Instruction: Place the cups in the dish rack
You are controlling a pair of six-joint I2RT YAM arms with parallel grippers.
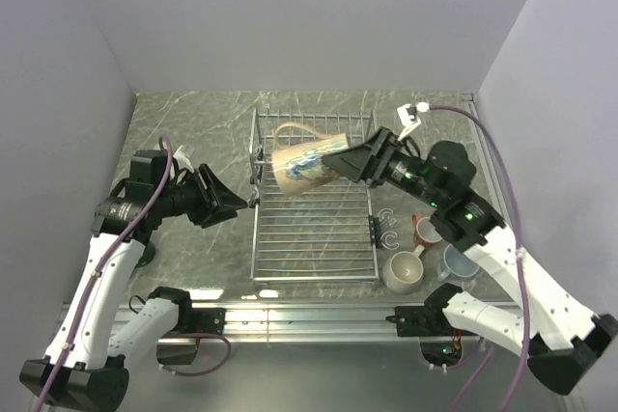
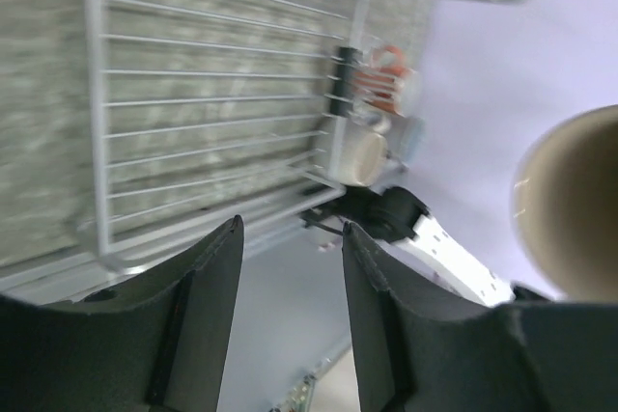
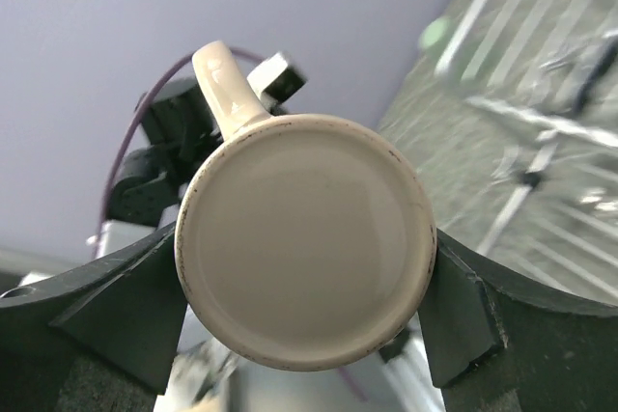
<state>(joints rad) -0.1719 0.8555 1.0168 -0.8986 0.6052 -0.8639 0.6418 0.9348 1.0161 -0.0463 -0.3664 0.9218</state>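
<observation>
My right gripper (image 1: pixel 336 163) is shut on a tan mug (image 1: pixel 301 165) with a blue pattern and holds it on its side in the air over the back of the silver wire dish rack (image 1: pixel 314 238). In the right wrist view the mug's base (image 3: pixel 304 262) faces the camera between my fingers, its handle (image 3: pixel 227 84) pointing up. My left gripper (image 1: pixel 246 202) is open and empty at the rack's left edge. Its view shows the rack grid (image 2: pixel 212 94) and the held tan mug (image 2: pixel 575 205) at the right.
A cream-white mug (image 1: pixel 403 270), a salmon-red mug (image 1: pixel 425 232) and a pale blue mug (image 1: pixel 457 260) stand on the table right of the rack. A small black clip (image 1: pixel 374 229) sits on the rack's right side. Walls enclose the table on three sides.
</observation>
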